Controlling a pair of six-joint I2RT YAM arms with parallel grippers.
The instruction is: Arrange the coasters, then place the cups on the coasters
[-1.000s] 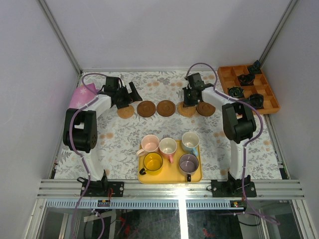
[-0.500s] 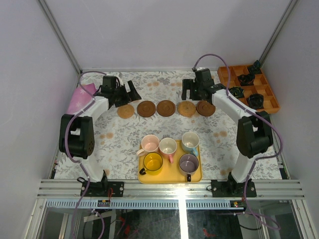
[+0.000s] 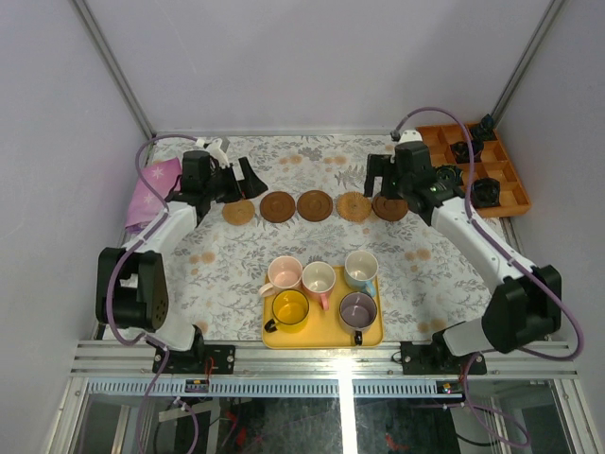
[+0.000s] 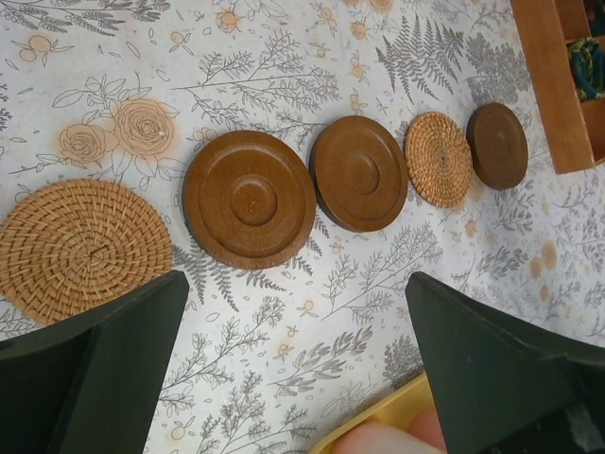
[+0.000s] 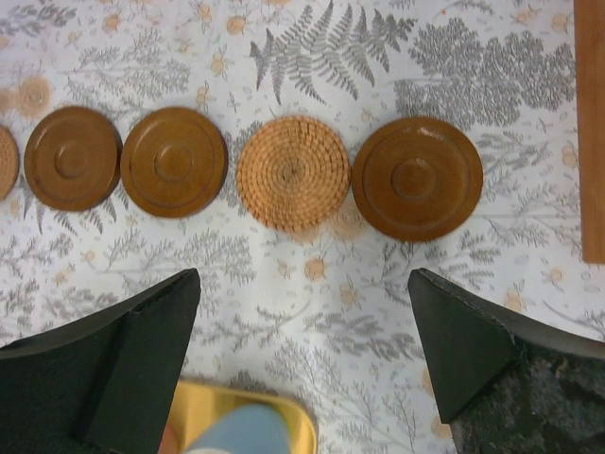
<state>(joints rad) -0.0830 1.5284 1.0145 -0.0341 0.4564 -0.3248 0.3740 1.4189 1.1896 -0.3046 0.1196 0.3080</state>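
Note:
Five coasters lie in a row across the far table: woven tan (image 3: 238, 212), dark (image 3: 278, 207), dark (image 3: 314, 205), woven tan (image 3: 354, 206), dark (image 3: 389, 206). All the cups stand on the yellow tray (image 3: 322, 339): pale pink (image 3: 284, 274), pink with white inside (image 3: 319, 279), light blue (image 3: 361, 269), yellow (image 3: 290, 309), grey-purple (image 3: 357, 310). My left gripper (image 4: 293, 350) hangs open above the row's left end (image 3: 238, 178). My right gripper (image 5: 302, 350) hangs open over the right end (image 3: 383, 182), touching no coaster. The right wrist view shows the woven coaster (image 5: 294, 173) and the dark one (image 5: 417, 178) lying free.
An orange compartment box (image 3: 515, 194) with small black objects stands at the far right, close to the last coaster. A pink cloth (image 3: 151, 184) lies at the far left. Walls close in the table on three sides.
My right gripper opened, left the rightmost coasters lying on the table and drew up and to the right. The left arm shifted slightly left, still open.

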